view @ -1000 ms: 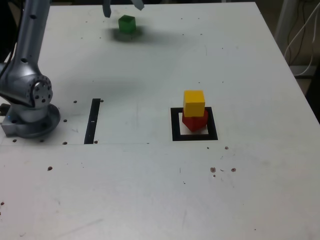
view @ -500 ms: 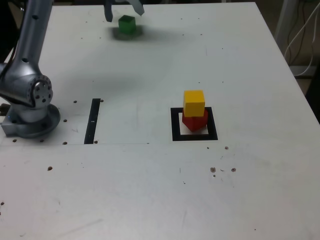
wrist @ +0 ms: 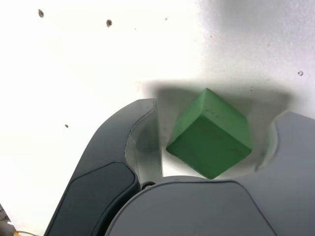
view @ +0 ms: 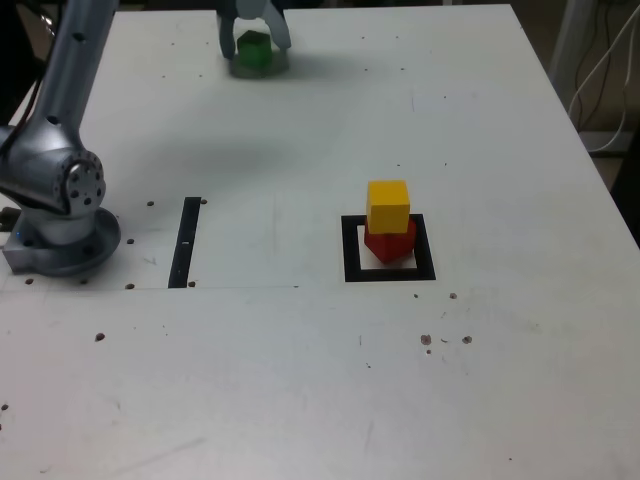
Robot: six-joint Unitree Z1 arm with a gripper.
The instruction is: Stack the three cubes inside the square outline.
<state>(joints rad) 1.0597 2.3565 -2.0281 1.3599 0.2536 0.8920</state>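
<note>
The green cube (view: 253, 52) rests on the white table at the far back, towards the exterior view's left. My gripper (view: 253, 42) has come down around it, one finger on each side. In the wrist view the green cube (wrist: 209, 135) lies between the dark fingers (wrist: 140, 123) of my gripper (wrist: 216, 113), with a narrow gap showing on both sides, so the jaws stand open around it. The yellow cube (view: 388, 206) sits on the red cube (view: 390, 243) inside the black square outline (view: 352, 250) near the table's middle.
The arm's silver base (view: 60, 200) stands at the exterior view's left, with a straight black strip (view: 186, 242) just beside it. Cables hang past the table's right edge (view: 600, 90). Small dark specks dot the tabletop.
The gripper has dropped from above the green cube to straddle it, and its fingers have drawn in closer to the cube's sides. The yellow and red stack has not moved.
</note>
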